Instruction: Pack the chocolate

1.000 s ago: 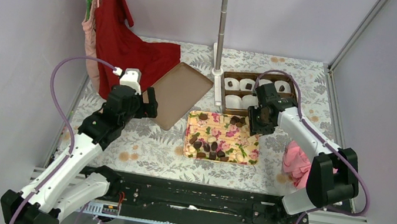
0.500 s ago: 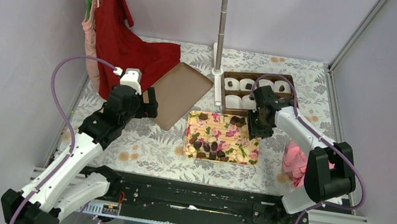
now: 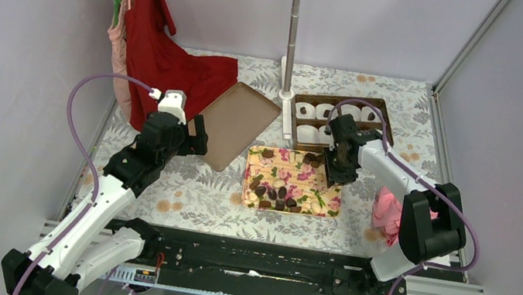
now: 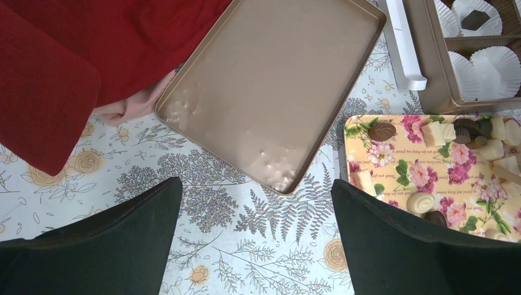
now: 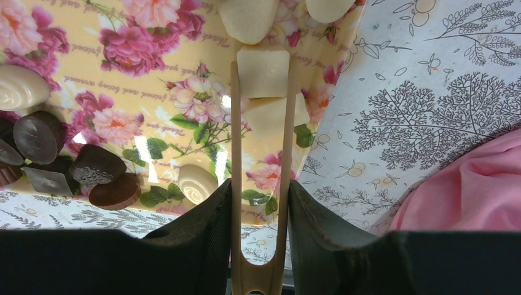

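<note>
Several dark chocolate pieces (image 3: 275,194) lie on a floral tray (image 3: 313,202); in the wrist views some look pale (image 5: 195,183), others dark brown (image 5: 98,165). My right gripper (image 3: 335,168) is shut on wooden tongs (image 5: 235,123) over the tray's right end. The tong tips sit either side of a squarish pale piece (image 5: 263,72). A brown box (image 3: 382,104) of white paper cups (image 3: 309,133) stands behind the tray, with chocolate in some cups (image 4: 476,19). My left gripper (image 3: 197,138) is open and empty above the tablecloth (image 4: 257,209), left of the tray (image 4: 393,178).
A flat brown lid (image 3: 234,124) lies between the left gripper and the tray. A red cloth (image 3: 169,63) hangs and drapes at the back left. A pink cloth (image 3: 390,210) lies right of the tray. A metal pole (image 3: 294,19) stands beside the box.
My right gripper with the tongs has moved down a little, over the tray's right end. The left arm has not moved.
</note>
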{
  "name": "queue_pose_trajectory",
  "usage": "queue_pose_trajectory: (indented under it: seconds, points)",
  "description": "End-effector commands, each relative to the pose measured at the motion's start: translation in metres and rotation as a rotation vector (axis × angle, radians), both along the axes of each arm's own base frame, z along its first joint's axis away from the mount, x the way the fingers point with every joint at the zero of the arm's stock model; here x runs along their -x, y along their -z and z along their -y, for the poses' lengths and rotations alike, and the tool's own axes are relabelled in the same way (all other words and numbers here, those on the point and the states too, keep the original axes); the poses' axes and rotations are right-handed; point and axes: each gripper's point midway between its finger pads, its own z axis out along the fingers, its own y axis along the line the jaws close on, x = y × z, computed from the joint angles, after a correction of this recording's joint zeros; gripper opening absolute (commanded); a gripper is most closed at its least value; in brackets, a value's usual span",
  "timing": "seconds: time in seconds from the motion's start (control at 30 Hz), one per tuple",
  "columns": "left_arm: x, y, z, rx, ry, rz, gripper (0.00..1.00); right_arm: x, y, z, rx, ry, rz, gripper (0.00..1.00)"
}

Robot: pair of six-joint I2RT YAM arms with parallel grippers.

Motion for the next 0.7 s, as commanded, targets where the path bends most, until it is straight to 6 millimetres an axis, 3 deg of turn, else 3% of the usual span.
queue_pose_trajectory:
  seconds: [0.0,0.37,0.67]
  points:
    - [-0.006,-0.011,0.003,0.020,0.009,0.053,0.99,-0.007,-0.019,-0.001,0.006,0.007,0.049,0.32]
    - [-0.004,-0.016,0.006,0.040,0.028,0.064,0.99,-0.015,-0.061,-0.005,-0.040,0.044,0.146,0.29]
    - [-0.001,-0.019,0.008,0.054,0.038,0.076,0.99,-0.057,-0.098,0.013,0.059,0.105,0.277,0.26]
